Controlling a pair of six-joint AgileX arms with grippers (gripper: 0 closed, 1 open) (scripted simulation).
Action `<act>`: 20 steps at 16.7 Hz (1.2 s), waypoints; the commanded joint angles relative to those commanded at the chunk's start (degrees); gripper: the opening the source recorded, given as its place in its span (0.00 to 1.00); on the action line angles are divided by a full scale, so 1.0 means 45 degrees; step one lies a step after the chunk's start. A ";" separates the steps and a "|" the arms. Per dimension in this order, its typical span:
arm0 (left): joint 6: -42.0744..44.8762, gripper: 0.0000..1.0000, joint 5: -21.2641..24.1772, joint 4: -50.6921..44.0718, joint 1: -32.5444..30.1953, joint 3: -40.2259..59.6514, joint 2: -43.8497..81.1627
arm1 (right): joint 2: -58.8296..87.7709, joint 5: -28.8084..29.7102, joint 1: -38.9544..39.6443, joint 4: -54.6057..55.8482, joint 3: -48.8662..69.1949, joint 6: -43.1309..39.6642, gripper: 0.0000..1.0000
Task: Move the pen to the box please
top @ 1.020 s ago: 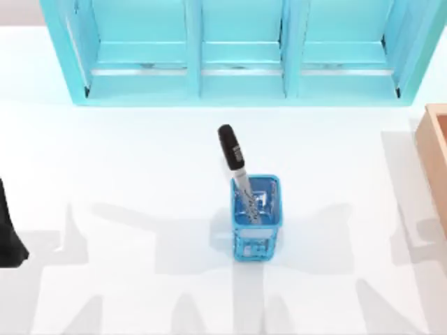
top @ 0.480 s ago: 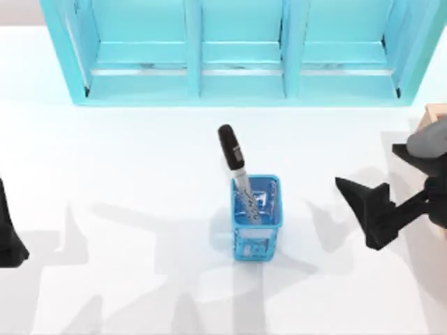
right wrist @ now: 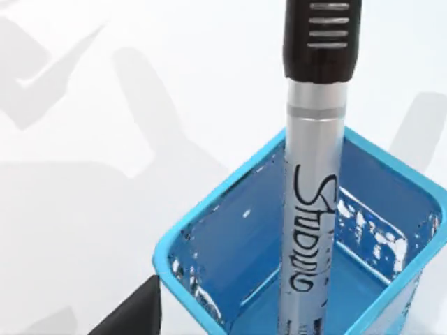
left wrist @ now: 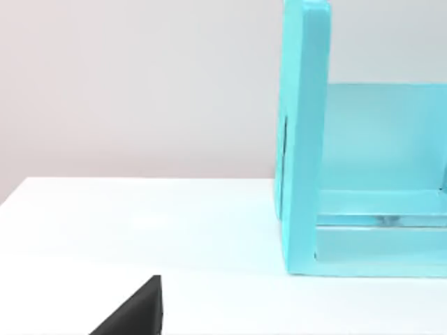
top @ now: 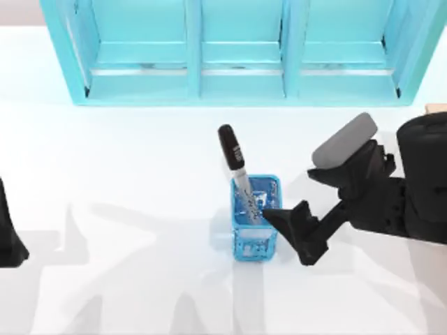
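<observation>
With the open right gripper (top: 283,227) beside the cup (top: 255,216) at desk centre, close on the pen (top: 235,167) near its cap, then lift straight up.

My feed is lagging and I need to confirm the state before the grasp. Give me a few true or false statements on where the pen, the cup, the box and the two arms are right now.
1. The pen stands in the blue cup, black cap up. True.
2. The right gripper is shut on the pen. False: it is beside the cup's right side, and the pen stands free.
3. The pen already lies in the box. False: the box is at the table's right edge, mostly hidden by the right arm, and the pen is in the cup.
4. The left gripper sits at the table's left edge, far from the cup. True.
5. The cup sits inside the light-blue shelf unit. False: it stands on the open table in front of it.
</observation>
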 joint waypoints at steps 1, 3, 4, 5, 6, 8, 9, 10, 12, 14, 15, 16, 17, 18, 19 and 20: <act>0.0000 1.00 0.0000 0.0000 0.0000 0.0000 0.0000 | 0.0039 -0.0010 0.0019 0.0003 0.0015 0.0001 1.00; 0.0000 1.00 0.0000 0.0000 0.0000 0.0000 0.0000 | 0.0039 -0.0010 0.0019 0.0003 0.0015 0.0001 1.00; 0.0000 1.00 0.0000 0.0000 0.0000 0.0000 0.0000 | 0.0039 -0.0010 0.0019 0.0003 0.0015 0.0001 1.00; 0.0000 1.00 0.0000 0.0000 0.0000 0.0000 0.0000 | -0.0008 0.0008 -0.0042 -0.0010 -0.0044 -0.0001 1.00; 0.0000 1.00 0.0000 0.0000 0.0000 0.0000 0.0000 | 0.0028 0.0012 -0.0028 0.0013 -0.0026 0.0005 1.00; 0.0000 1.00 0.0000 0.0000 0.0000 0.0000 0.0000 | 0.0504 0.0095 0.0112 0.0317 0.0229 0.0085 1.00; 0.0000 1.00 0.0000 0.0000 0.0000 0.0000 0.0000 | 0.0945 0.0175 0.0217 0.0580 0.0450 0.0151 1.00; 0.0000 1.00 0.0000 0.0000 0.0000 0.0000 0.0000 | 0.1518 0.0272 0.0342 0.0905 0.0725 0.0222 1.00; 0.0000 1.00 0.0000 0.0000 0.0000 0.0000 0.0000 | 0.2968 0.0508 0.0607 0.1686 0.1376 0.0372 1.00; 0.0000 1.00 0.0000 0.0000 0.0000 0.0000 0.0000 | 0.4411 0.0755 0.0865 0.2463 0.2005 0.0526 1.00; 0.0000 1.00 0.0000 0.0000 0.0000 0.0000 0.0000 | 0.4968 0.0858 0.0989 0.2788 0.2258 0.0596 1.00; 0.0000 1.00 0.0000 0.0000 0.0000 0.0000 0.0000 | 0.5390 0.0950 0.1088 0.3048 0.2455 0.0660 1.00; 0.0000 1.00 0.0000 0.0000 0.0000 0.0000 0.0000 | 0.5678 0.1018 0.1161 0.3234 0.2595 0.0708 1.00; 0.0000 1.00 0.0000 0.0000 0.0000 0.0000 0.0000 | 0.5828 0.1054 0.1203 0.3332 0.2667 0.0734 1.00; 0.0000 1.00 0.0000 0.0000 0.0000 0.0000 0.0000 | 0.5852 0.1060 0.1209 0.3346 0.2678 0.0739 1.00; 0.0000 1.00 0.0000 0.0000 0.0000 0.0000 0.0000 | 0.5852 0.1060 0.1209 0.3346 0.2678 0.0739 1.00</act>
